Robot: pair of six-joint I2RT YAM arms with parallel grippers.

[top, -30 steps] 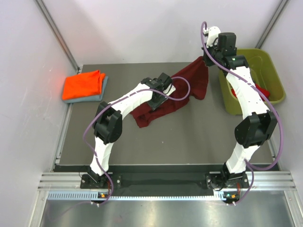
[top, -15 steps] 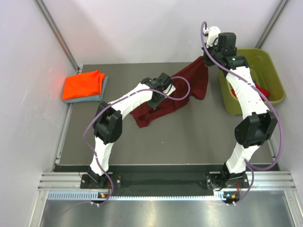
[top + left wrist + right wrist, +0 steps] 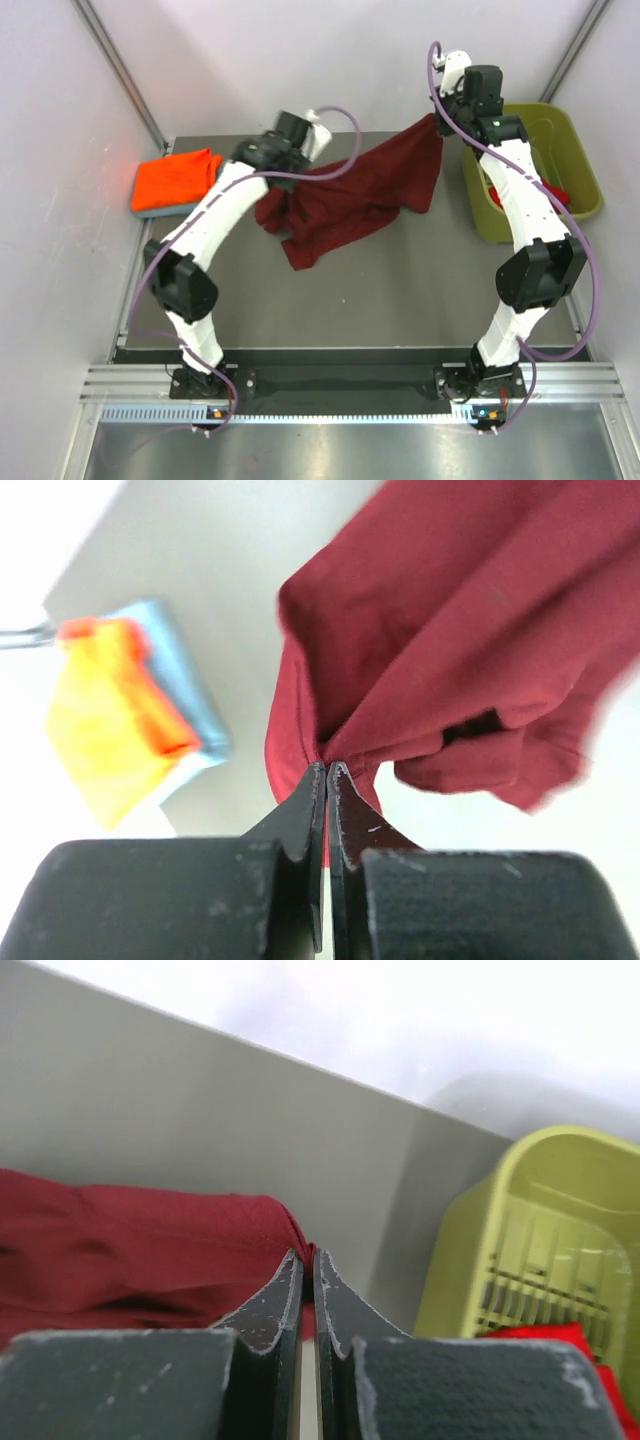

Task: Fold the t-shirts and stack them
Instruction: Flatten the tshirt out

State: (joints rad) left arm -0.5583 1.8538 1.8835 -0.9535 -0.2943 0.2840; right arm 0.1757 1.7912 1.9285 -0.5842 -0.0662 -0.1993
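The dark maroon t-shirt (image 3: 350, 195) hangs stretched above the dark table between both grippers, its lower part trailing toward the table. My left gripper (image 3: 268, 193) is shut on its left end; the pinch shows in the left wrist view (image 3: 326, 768). My right gripper (image 3: 437, 118) is shut on its right corner, which also shows in the right wrist view (image 3: 308, 1252). The folded bright orange t-shirt (image 3: 176, 178) lies on the grey-blue t-shirt (image 3: 216, 190) at the table's far left. The bright red t-shirt (image 3: 556, 192) lies in the bin.
The olive-green plastic bin (image 3: 578, 148) stands at the far right of the table (image 3: 400, 290). White walls close in the back and sides. A metal rail runs along the near edge by the arm bases.
My left gripper has lifted and swung left and back with the maroon shirt's end, spreading the cloth out. The right gripper has kept its place.
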